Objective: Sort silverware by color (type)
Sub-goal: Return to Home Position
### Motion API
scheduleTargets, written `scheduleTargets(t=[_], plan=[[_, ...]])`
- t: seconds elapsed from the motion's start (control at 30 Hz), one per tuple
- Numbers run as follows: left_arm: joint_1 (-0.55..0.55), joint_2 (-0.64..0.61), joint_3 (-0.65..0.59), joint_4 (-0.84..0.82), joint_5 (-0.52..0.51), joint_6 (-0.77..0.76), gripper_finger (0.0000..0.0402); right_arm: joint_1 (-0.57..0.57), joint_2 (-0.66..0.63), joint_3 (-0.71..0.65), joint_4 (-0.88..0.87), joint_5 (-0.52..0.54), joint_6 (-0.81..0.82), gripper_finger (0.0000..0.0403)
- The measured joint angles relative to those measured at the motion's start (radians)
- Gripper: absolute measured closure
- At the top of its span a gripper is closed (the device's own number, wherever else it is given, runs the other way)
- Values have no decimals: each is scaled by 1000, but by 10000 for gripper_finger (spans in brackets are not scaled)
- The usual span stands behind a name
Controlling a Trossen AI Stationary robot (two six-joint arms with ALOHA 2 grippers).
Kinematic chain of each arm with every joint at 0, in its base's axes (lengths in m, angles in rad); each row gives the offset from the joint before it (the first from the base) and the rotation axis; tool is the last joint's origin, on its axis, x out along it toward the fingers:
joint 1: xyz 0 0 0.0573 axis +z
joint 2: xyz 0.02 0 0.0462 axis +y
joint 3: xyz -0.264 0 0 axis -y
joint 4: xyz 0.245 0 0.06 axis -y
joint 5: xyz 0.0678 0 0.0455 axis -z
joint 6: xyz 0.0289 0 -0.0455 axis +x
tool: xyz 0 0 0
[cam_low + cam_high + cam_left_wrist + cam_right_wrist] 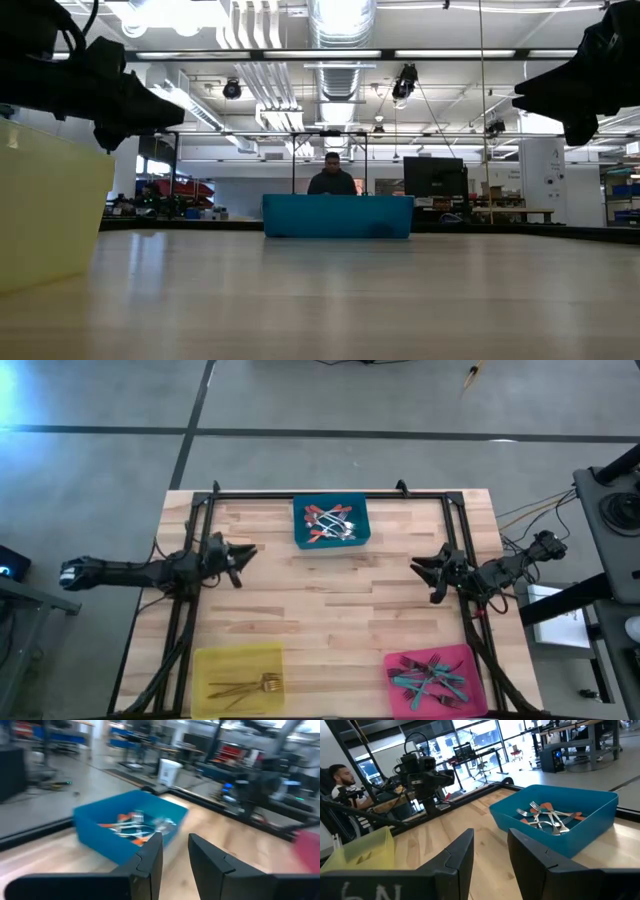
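Observation:
Silver forks with red-orange handles (330,525) lie in a blue bin (300,535) at the table's far middle. All-gold forks (250,685) lie in a yellow bin (215,660) at the near left. Teal-handled forks (430,678) lie in a pink bin (470,660) at the near right. My left gripper (248,550) hovers level at the table's left, pointing toward the blue bin (100,827), open with nothing between its fingers (175,839). My right gripper (418,565) hovers level at the table's right, open and holding nothing (490,834).
A black frame (330,494) runs along the table's far edge and down both sides. The bare wooden table (330,610) stretches between the arms and the three bins. A person (332,175) sits beyond the far edge, and another person (342,780) shows in the right wrist view.

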Motion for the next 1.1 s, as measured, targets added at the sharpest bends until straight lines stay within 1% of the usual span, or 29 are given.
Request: scheduleTargets(t=[0.07, 0.13, 1.1], plan=[[3, 0, 0, -2, -42, 0, 324, 0, 0, 0, 0, 0, 0, 291], [3, 0, 0, -1, -59, 1, 324, 0, 0, 0, 0, 0, 0, 291], [3, 1, 2, -1, -59, 1, 324, 0, 0, -1, 0, 0, 0, 291]])
